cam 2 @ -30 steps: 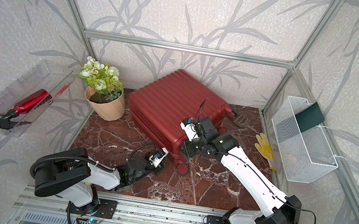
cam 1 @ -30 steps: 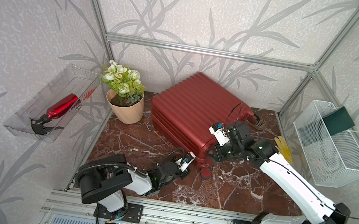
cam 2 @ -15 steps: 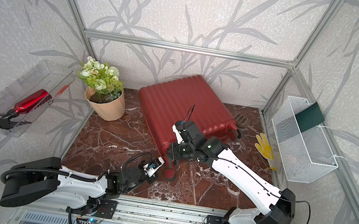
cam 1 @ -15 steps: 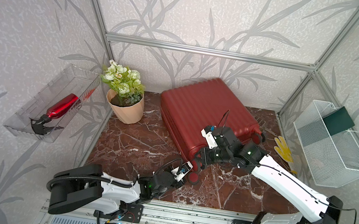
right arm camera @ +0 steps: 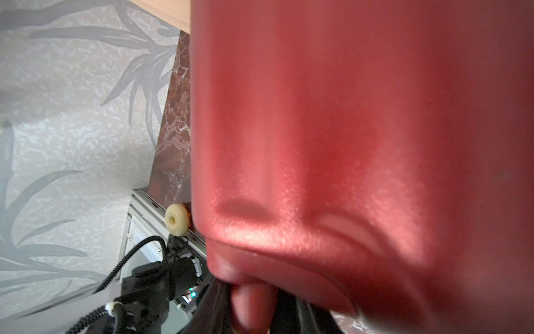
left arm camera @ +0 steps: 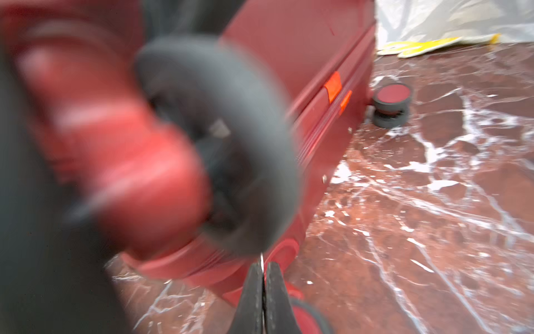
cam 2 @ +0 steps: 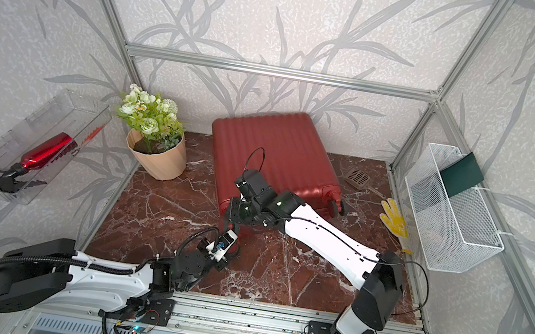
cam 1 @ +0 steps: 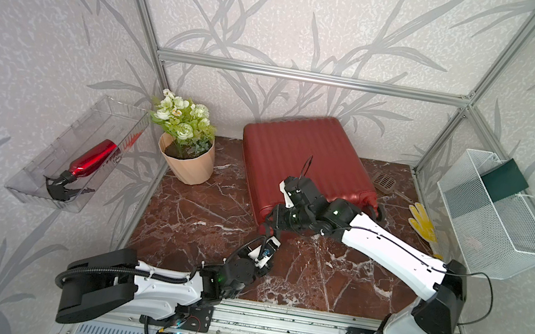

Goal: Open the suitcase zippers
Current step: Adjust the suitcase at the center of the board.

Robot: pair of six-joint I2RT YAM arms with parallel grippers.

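The suitcase (cam 1: 303,159) lies flat and closed at the back of the table (cam 1: 199,222), beside the flowerpot (cam 1: 188,162). Its two shells are together and no lining shows in either top view. In the left wrist view the zip (left arm camera: 316,134) runs shut along the one side that shows, with two orange tabs (left arm camera: 332,86) on it; whether these are the pulls I cannot tell. So no unzipping shows yet. Judged from this, the work so far is only turning the case into reach, and the whole run round the seam is left. The left jaws are pressed together close by the near corner wheel (left arm camera: 219,144), which is blurred. A thin pale sliver shows at their tips, too small to name. In the right wrist view the right jaws stand part-way apart on either side of a red lug at the case's near corner; whether they pinch it cannot be told. Against a second ago, the case has swung from a skew lie to nearly square with the back wall. The right arm (cam 1: 390,252) has followed the near corner across. The left arm (cam 1: 167,283) has dropped low and stretched out along the front rail, its jaws shut as before.
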